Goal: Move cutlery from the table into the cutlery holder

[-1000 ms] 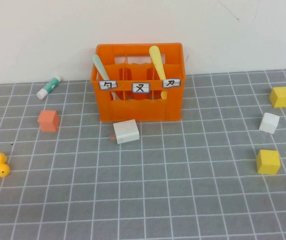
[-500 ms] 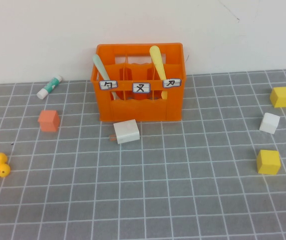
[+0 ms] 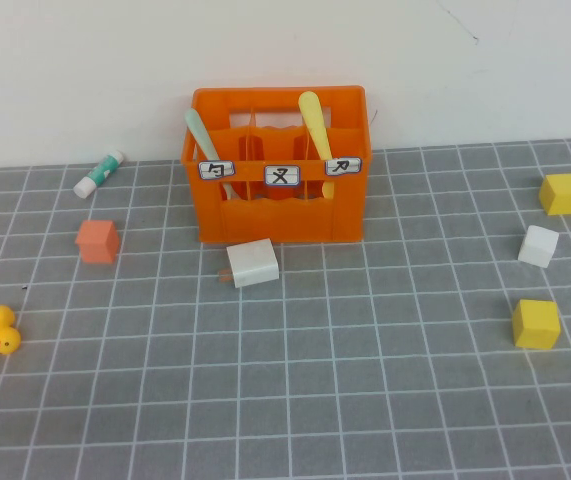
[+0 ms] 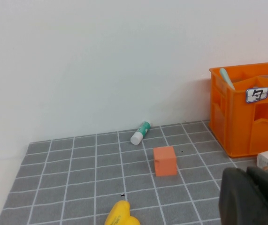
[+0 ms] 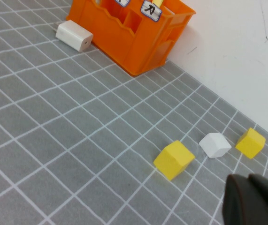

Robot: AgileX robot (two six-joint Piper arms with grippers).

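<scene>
Standing in orange crate [image 3: 278,168], mint spoon [image 3: 201,138], yellow knife [image 3: 313,124]

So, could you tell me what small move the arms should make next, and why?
Probably none beyond staying parked: the mint-green plastic spoon and pale yellow plastic knife already stand in the bright orange plastic crate. The left gripper and right gripper sit shut and empty, back from the crate.

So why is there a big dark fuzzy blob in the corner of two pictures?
Left wrist view: the blob is the left gripper, shut, too near the lens to be sharp. Right wrist view: same for the right gripper, also shut. High view: neither gripper shows, everything sharp, soft even light, faint shadows.
</scene>
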